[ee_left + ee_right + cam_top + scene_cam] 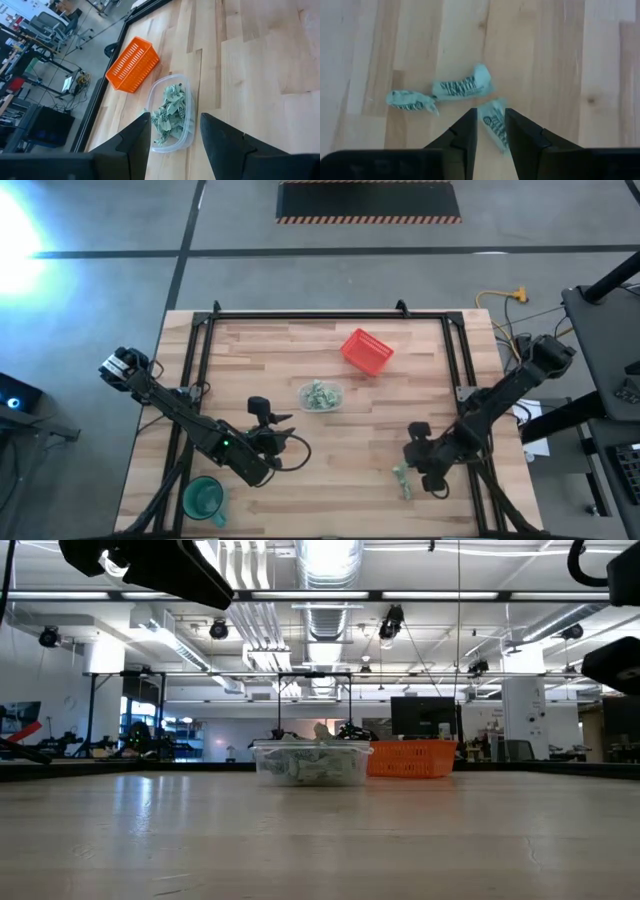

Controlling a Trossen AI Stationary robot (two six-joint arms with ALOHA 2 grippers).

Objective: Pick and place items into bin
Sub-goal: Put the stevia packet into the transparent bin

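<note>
The clear bin (320,395) stands at the table's middle with several pale green items (169,112) inside. Three more items lie loose on the wood near the table's near right: one (461,87), one (411,100) and one (494,122). My right gripper (491,117) points steeply down over these, its fingers a narrow gap apart on either side of the third item. In the high view it shows (425,465) just beside the loose items (402,478). My left gripper (175,125) hangs open above the table's near left, pointing toward the bin, with nothing between its fingers. My right gripper comes from above with one fingertip (467,122) on each side of a loose item's end (492,116). The item lies flat on the table. Whether the fingers touch it, I cannot tell.
A red mesh basket (366,351) lies just beyond the bin toward the far right. A green cup (203,498) stands at the near left corner. Black frame rails (200,350) run along the table's left, far and right sides. Bare wood lies between the bin and the loose items.
</note>
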